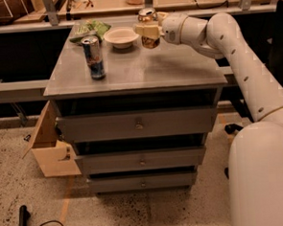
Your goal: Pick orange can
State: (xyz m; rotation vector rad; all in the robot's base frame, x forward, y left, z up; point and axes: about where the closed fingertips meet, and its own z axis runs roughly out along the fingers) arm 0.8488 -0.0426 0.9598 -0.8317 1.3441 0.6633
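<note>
The orange can [147, 14] has a copper-orange body and a silver top. It is held up off the grey cabinet top [134, 70], near the back right. My gripper [147, 30] is shut on the orange can, its pale fingers [146, 29] wrapped across the can's middle. The white arm reaches in from the right.
A taller blue-and-silver can [94, 57] stands at the left of the cabinet top. A white bowl [121, 37] and a green bag [87, 30] lie at the back left. A wooden box [50, 149] sits on the floor to the left. A workbench [125, 5] stands behind.
</note>
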